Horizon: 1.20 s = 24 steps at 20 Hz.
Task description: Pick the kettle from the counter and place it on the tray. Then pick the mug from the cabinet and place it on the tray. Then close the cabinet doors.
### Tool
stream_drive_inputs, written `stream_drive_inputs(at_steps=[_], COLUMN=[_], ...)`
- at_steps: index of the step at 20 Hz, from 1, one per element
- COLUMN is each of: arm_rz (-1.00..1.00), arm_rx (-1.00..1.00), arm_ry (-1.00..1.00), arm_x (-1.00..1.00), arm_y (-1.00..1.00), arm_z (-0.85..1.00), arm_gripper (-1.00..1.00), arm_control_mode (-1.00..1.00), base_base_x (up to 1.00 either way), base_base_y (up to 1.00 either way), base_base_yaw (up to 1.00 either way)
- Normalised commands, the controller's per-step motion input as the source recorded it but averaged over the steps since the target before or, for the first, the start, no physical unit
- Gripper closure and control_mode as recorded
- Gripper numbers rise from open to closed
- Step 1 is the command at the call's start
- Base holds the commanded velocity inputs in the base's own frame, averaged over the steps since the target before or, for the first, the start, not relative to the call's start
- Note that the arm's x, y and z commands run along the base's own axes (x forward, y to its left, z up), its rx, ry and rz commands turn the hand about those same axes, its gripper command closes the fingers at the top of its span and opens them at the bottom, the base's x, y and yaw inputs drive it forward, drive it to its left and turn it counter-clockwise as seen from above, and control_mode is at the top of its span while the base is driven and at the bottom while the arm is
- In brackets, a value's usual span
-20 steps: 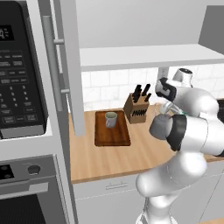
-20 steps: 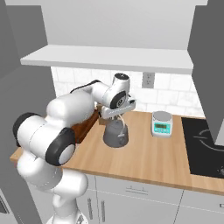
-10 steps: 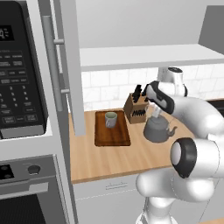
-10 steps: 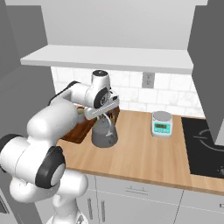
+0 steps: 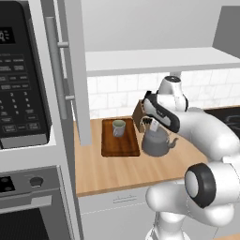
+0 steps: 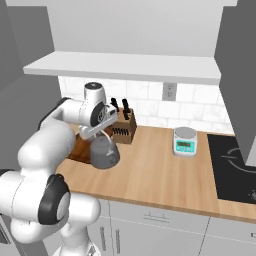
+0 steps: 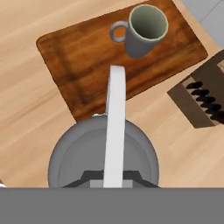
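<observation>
My gripper (image 5: 152, 123) (image 6: 100, 131) is shut on the thin arched handle of the dark grey kettle (image 5: 157, 143) (image 6: 104, 152) (image 7: 78, 162). The kettle hangs low over the counter (image 5: 108, 171), just off the right edge of the dark brown tray (image 5: 121, 146) (image 7: 83, 57). The grey-green mug (image 5: 118, 127) (image 7: 144, 28) stands upright on the tray's far part. In the hand view the pale handle runs up the middle over the kettle's lid, and the fingertips show at the bottom on either side of it. The cabinet doors (image 5: 70, 70) stand open, showing the white shelf (image 5: 154, 58).
A knife block (image 5: 139, 115) (image 6: 124, 127) (image 7: 205, 98) stands right behind the kettle against the tiled wall. A kitchen scale (image 6: 185, 141) and a black cooktop (image 6: 232, 165) lie to the right. The tall unit with the microwave (image 5: 21, 79) bounds the left.
The arm has carried the kettle leftward across the counter, from near the scale side to right beside the tray. The mug and tray have not moved.
</observation>
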Motion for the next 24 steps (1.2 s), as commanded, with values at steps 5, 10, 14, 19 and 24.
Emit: stream_drive_inputs(at_steps=[5, 10, 14, 19, 24], arm_rz=[0.06, 0.07, 0.11, 0.11, 0.09], arm_rx=[-0.01, -0.01, 0.00, 0.00, 0.00], arm_ry=[0.00, 0.00, 0.00, 0.00, 0.00], arm_x=[0.16, 0.22, 0.24, 0.23, 0.17], arm_y=[0.32, 0.36, 0.39, 0.32, 0.41], arm_z=[0.00, 0.00, 0.00, 0.00, -0.02], arm_gripper=[1.00, 1.00, 1.00, 1.00, 1.00], arm_control_mode=[-1.00, -1.00, -1.00, -1.00, -1.00], base_base_x=[0.00, 0.00, 0.00, 0.00, 0.00], base_base_y=[0.00, 0.00, 0.00, 0.00, 0.00], base_base_yaw=[0.00, 0.00, 0.00, 0.00, 0.00])
